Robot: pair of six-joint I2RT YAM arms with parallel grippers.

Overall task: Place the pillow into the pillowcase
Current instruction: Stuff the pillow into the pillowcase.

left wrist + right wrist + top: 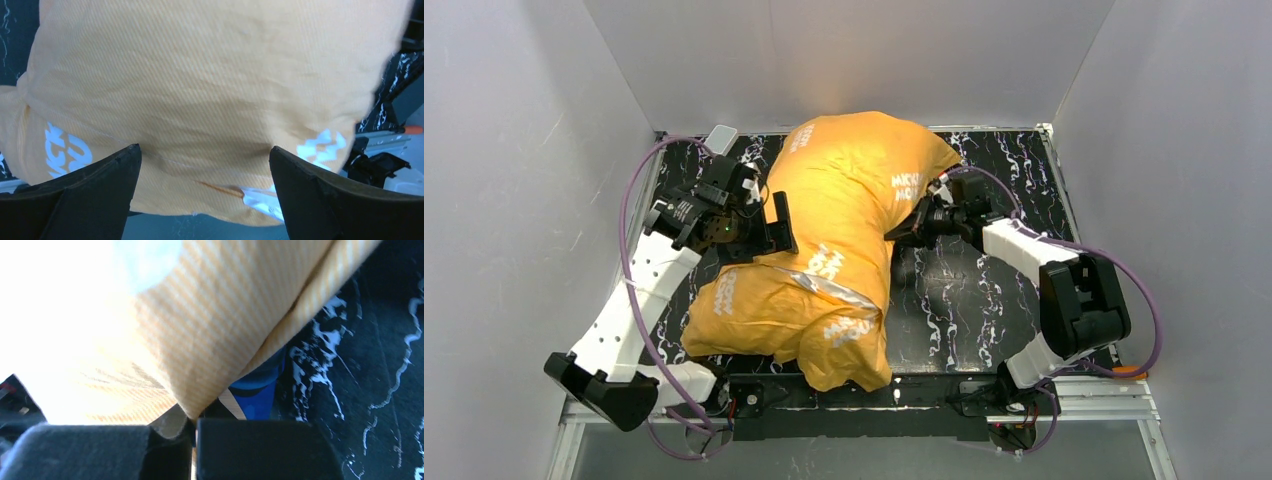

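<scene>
Orange-yellow thin fabric pillowcase (844, 200): stuffed and bent, lying across the black marbled table (964, 300).
Plump blue pillow: judged inside, since the bulge fills the case; not clearly seen.
Right gripper (195, 422): fingers pinched together on the case's edge fold, probably anchoring it.
Left gripper (204, 152): fingers wide apart, facing the bulge, holding nothing.

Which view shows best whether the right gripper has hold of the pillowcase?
Right wrist: the right gripper fills the foreground, jaws shut on a fold of the orange pillowcase. Top external shows it only small, at the case's right edge. Left wrist shows just pillowcase fabric ahead of the open left gripper.
</scene>
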